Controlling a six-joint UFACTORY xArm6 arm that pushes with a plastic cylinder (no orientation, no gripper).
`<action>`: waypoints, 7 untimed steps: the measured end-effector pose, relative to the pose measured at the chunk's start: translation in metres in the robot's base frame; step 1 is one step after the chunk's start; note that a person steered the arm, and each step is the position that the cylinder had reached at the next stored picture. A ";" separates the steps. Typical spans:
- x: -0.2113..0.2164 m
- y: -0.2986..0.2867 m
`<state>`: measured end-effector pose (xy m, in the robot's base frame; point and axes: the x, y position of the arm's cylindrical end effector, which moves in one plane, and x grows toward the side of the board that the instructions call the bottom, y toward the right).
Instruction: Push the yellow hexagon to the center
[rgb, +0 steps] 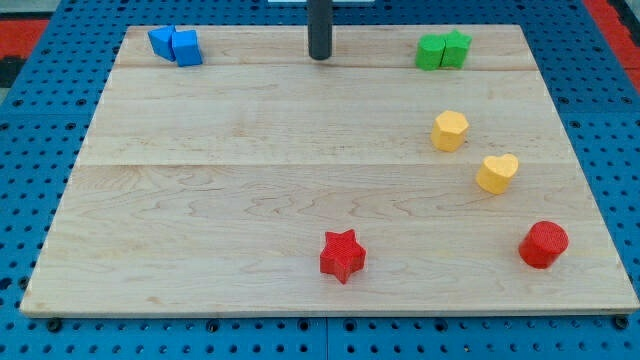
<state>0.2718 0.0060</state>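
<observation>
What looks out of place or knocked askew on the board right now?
Nothing stands out. The yellow hexagon sits flat, apart from the yellow heart; my tip rests near the view's top, touching no block.

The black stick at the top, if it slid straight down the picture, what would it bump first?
Probably the red star, though my tip might just slip past on the view's left. The yellow hexagon sits well off to the view's right.
</observation>
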 end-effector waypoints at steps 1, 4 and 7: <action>0.047 0.047; 0.092 0.267; 0.108 0.100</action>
<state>0.3794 0.1063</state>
